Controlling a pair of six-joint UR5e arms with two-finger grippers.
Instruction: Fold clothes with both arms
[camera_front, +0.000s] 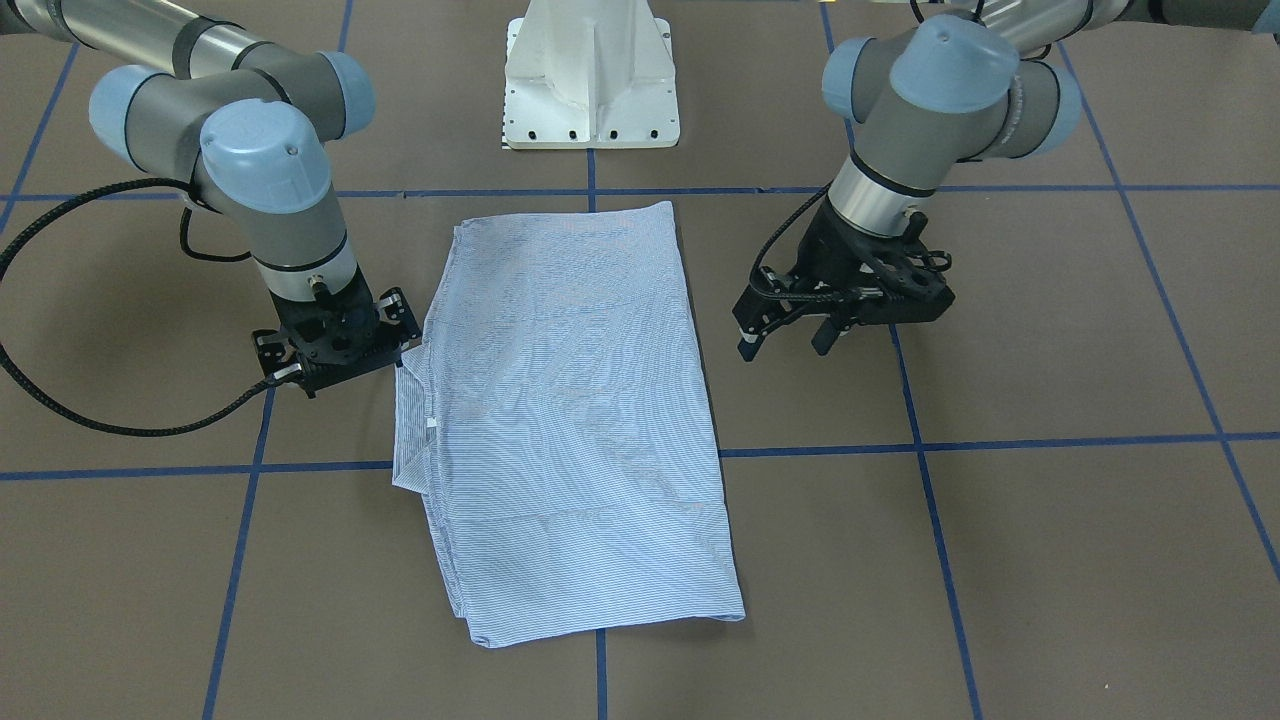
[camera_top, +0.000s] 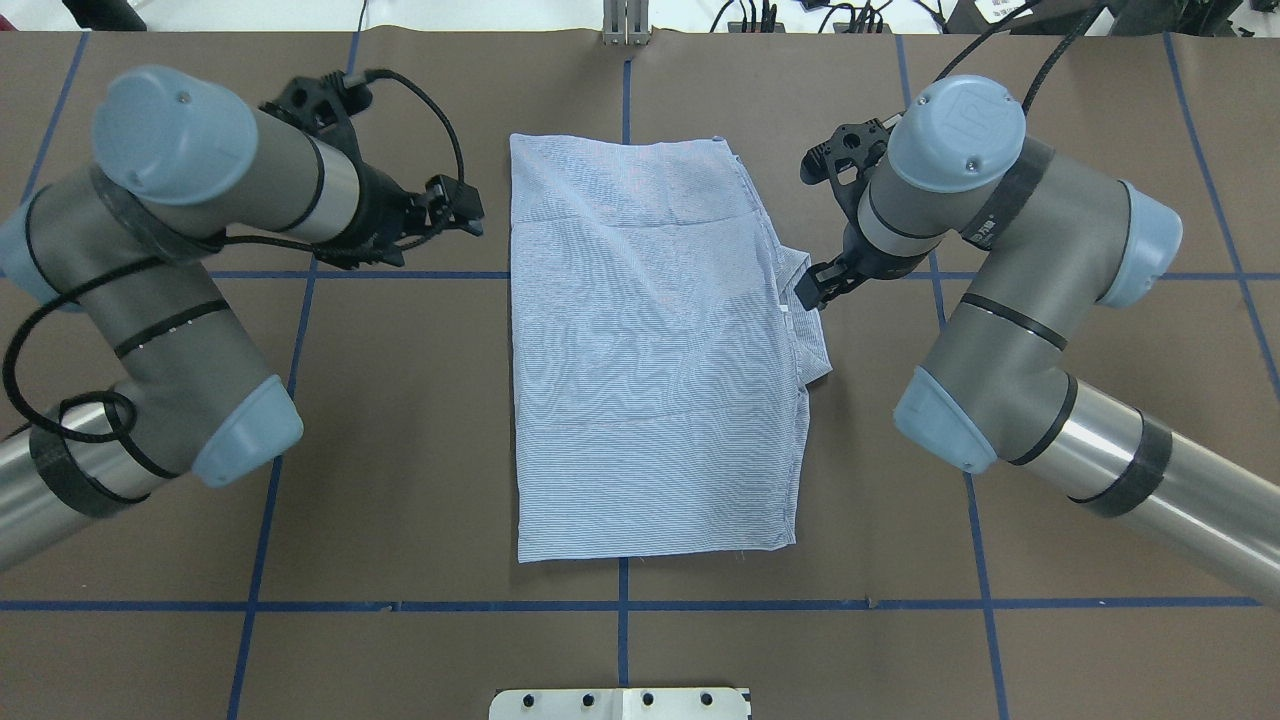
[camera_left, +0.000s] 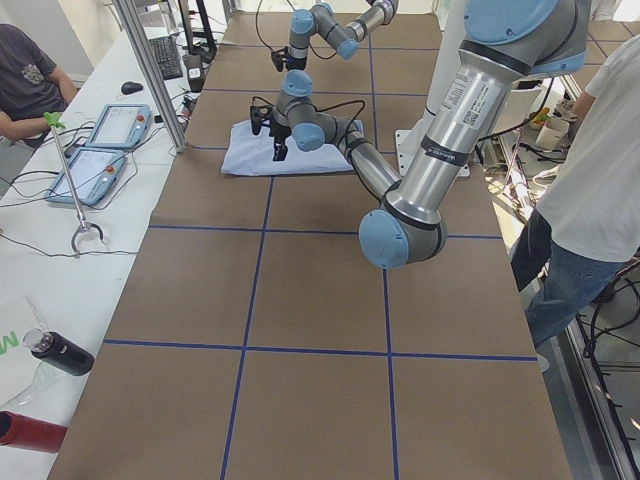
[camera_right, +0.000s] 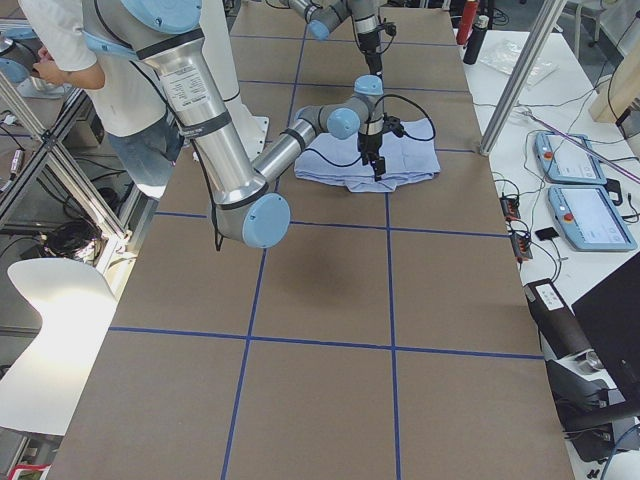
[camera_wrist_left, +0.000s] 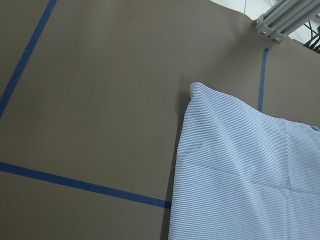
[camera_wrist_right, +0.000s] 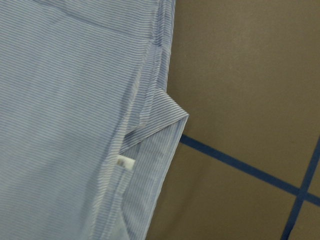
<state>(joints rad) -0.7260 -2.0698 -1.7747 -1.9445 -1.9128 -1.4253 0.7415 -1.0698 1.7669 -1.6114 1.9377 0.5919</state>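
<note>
Front-facing view: light blue striped shirt (camera_front: 570, 400) flat on the brown table (camera_front: 1050, 560), folded to a long rectangle, one short edge near the white pedestal base (camera_front: 592, 90). Collar (camera_front: 412, 420) bulging out of one long edge, small white neck label (camera_front: 432, 424) showing there. Right gripper (camera_front: 335, 350) hovering over that collar edge, not touching the cloth; fingers hidden under the wrist, so cannot tell whether parted or closed. Left gripper (camera_front: 785, 342) off the shirt's opposite long edge, near but apart, raised, jaws parted with nothing between.

Overhead view: shirt between both grippers. Right gripper's black tip at the collar, beside the label; not pinching cloth. Left gripper clear of the shirt's other long edge, toward the corner farthest from the pedestal base.

Left side view: left gripper hanging at the shirt's near edge; right gripper small, past the far edge. A person in a white top (camera_left: 600, 170) standing well apart from the shirt.

Right side view: right gripper pointing straight down at the shirt's near edge, by the collar.

Left wrist view: one shirt corner on bare table, beside a blue tape line (camera_wrist_left: 75, 182).

Right wrist view: collar point and label from close above, folded layers around them.
</note>
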